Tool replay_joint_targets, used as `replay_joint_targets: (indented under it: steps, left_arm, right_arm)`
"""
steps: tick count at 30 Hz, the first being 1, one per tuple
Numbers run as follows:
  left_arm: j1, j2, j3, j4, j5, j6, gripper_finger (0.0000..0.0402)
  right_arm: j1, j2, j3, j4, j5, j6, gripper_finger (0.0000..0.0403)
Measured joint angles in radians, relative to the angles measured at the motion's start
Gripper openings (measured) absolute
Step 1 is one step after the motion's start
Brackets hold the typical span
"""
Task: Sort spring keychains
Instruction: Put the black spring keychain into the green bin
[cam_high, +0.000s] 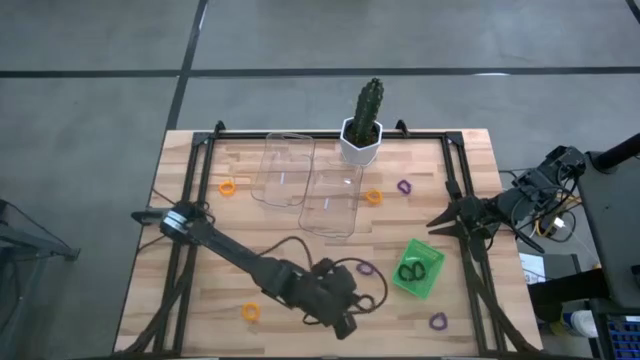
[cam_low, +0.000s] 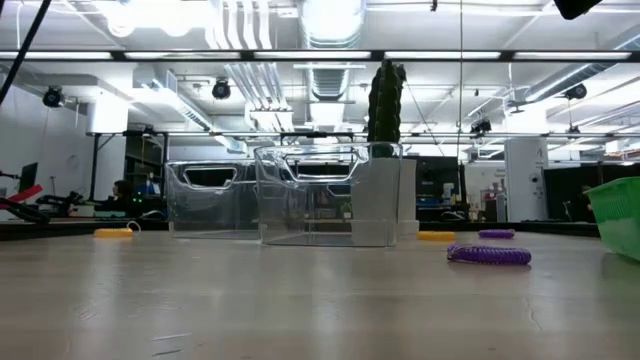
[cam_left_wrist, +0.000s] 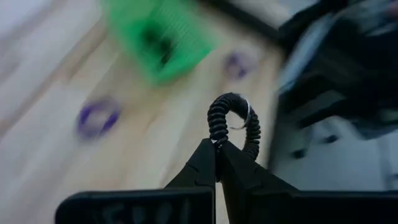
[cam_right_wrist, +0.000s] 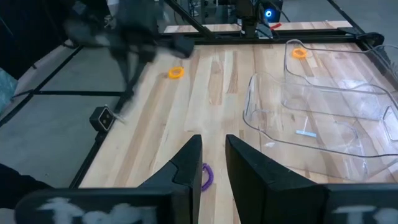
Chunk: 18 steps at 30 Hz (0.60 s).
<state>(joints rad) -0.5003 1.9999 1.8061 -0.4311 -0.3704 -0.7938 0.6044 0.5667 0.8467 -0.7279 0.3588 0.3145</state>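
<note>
Left end effector (cam_left_wrist: 217, 144) pinched closed over the near table edge; right end effector (cam_right_wrist: 213, 163) parted at the right side.

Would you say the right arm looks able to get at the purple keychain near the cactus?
Probably yes: the right gripper is near that purple keychain, with bare table between and fingers parted.

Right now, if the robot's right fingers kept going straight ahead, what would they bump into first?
Probably the purple spring keychain on the table just beyond the right gripper. Past it lies bare wood; the clear trays sit off to one side. Depth is hard to judge.
</note>
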Motion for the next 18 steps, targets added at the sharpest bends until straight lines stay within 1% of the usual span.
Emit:
replay_joint_targets:
  steps: [6, 11, 15, 18]
  left_arm:
    - [0.01, -0.063, 0.0, 0.223, 0.004, 0.257, 0.0005]
    - [0.016, -0.117, 0.0, 0.344, 0.019, 0.423, 0.0005]
    - [0.019, -0.134, 0.0, 0.451, 0.084, 0.538, 0.0004]
    - [0.021, -0.134, 0.0, 0.524, 0.144, 0.598, 0.0004]
  right_arm:
    - [0.0, 0.018, 0.0, 0.0, 0.0, 0.0, 0.0074]
    - [0.0, 0.036, 0.0, 0.002, -0.001, 0.0, 0.0073]
    - [0.0, 0.054, 0.0, 0.008, -0.003, -0.001, 0.0066]
    - [0.0, 0.069, 0.0, 0.009, -0.021, -0.001, 0.0062]
